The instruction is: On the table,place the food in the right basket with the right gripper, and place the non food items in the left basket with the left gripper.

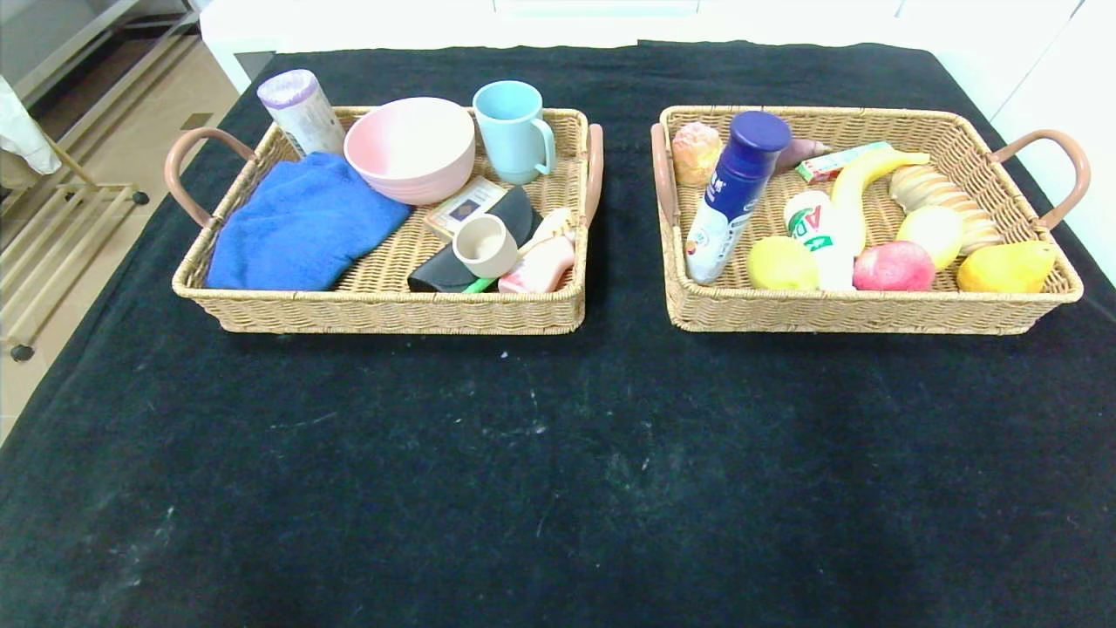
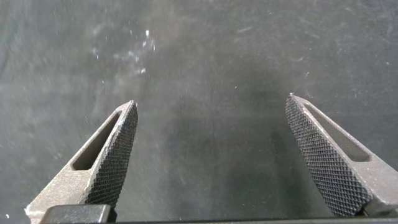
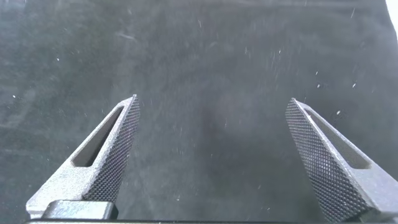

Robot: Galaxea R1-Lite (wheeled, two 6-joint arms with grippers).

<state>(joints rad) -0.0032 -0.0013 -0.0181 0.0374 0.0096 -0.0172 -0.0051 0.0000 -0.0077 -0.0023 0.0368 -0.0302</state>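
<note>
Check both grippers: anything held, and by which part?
Nothing is held. The left gripper and the right gripper both stand open with only the black cloth-covered table between their fingers.

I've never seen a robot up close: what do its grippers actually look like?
Each wrist view shows two flat, tapering grey metal fingers with slotted cut-outs and knurled, cross-hatched inner pads. The left gripper and right gripper look identical. No cables, markings or arms are visible.
</note>
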